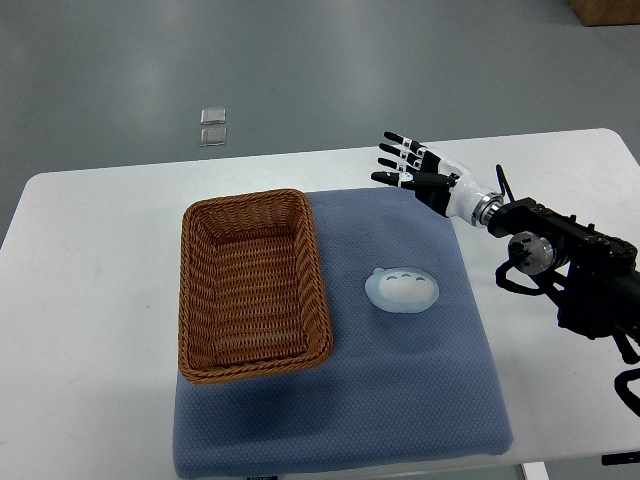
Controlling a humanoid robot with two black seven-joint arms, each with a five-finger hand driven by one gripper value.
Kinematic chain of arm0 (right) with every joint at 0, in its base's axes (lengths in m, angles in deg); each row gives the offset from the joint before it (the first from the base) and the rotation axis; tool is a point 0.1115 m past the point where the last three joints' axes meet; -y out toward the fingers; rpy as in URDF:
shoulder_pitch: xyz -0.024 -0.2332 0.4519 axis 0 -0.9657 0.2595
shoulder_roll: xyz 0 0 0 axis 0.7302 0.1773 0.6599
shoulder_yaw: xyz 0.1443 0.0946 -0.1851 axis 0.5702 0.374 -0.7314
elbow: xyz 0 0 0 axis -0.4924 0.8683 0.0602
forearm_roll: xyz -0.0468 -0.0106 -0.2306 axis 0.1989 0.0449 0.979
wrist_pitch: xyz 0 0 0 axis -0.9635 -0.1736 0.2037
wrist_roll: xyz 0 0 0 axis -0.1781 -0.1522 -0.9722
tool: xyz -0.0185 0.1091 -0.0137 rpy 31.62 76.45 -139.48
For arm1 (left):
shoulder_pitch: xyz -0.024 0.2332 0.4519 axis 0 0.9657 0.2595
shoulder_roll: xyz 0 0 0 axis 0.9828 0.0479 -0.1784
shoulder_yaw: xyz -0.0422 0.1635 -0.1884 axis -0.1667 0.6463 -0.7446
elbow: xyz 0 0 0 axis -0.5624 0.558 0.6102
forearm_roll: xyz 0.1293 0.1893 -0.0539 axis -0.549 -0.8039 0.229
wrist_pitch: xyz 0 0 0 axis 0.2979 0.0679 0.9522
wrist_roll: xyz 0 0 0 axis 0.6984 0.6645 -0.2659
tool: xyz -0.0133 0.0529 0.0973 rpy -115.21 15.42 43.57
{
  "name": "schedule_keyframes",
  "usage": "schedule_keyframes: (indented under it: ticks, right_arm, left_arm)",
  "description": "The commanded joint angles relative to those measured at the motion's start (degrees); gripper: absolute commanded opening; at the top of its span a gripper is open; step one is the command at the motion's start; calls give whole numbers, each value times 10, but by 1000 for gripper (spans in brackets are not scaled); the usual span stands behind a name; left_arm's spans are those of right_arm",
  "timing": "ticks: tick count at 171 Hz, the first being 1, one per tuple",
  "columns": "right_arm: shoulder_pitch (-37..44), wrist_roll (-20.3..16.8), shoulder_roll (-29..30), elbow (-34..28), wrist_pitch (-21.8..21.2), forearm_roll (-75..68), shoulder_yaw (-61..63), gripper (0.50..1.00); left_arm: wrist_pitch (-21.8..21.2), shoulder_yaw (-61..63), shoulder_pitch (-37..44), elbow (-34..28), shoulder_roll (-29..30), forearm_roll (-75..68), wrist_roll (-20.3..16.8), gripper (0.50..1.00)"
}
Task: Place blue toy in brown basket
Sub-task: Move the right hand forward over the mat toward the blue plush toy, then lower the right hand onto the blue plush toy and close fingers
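progress: nothing done yet | blue toy (pixel 402 289) lies on the blue mat (pixel 420 400), just right of the empty brown basket (pixel 253 285) | my right hand (pixel 412 166) hovers beyond it, fingers spread, holding nothing | left: reach, grasp, carry, drop

The right hand (pixel 405 163) hangs spread above the mat's (pixel 400 380) far edge; the toy (pixel 402 289) lies beside the basket (pixel 252 285).

Background: white table on grey floor.
The white table (pixel 90 300) carried a blue mat (pixel 400 400); the grey floor (pixel 300 70) beyond held two small clear squares (pixel 212 127), and a brown box corner (pixel 607 10) showed far right.
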Motion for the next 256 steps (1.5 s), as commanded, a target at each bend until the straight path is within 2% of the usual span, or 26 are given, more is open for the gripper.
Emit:
schedule_keyframes:
  ticks: [1,43,88,104,144,172,218,256]
  right_arm:
    - [0,1,2,0,-2,4,-3,985]
    - [6,2,-1,-1,-7,31,-8,983]
    - [36,13,-35,-25,-15,163,-11,983]
    - [42,21,-64,-58,-17,232,-13,983]
    - [59,26,-163,-174,-52,360,-14,983]
    - [65,26,-198,-226,-62,437,-32,983]
    - [65,24,-267,-340,-31,553,-74,983]
    - [60,23,-307,-418,44,626,-140,983]
  left_arm:
    - [-2,-1,0,0,0,0,0,1000]
    - [-2,-3,-1,2,0,1,0,1000]
    - [-2,-2,-1,1,0,1,0,1000]
    - [-2,-2,-2,1,0,1,0,1000]
    - [-2,-3,-2,1,0,1,0,1000]
    - [-2,-2,-2,1,0,1,0,1000]
    - [-2,-2,-2,1,0,1,0,1000]
    - [-2,-2,-2,1,0,1,0,1000]
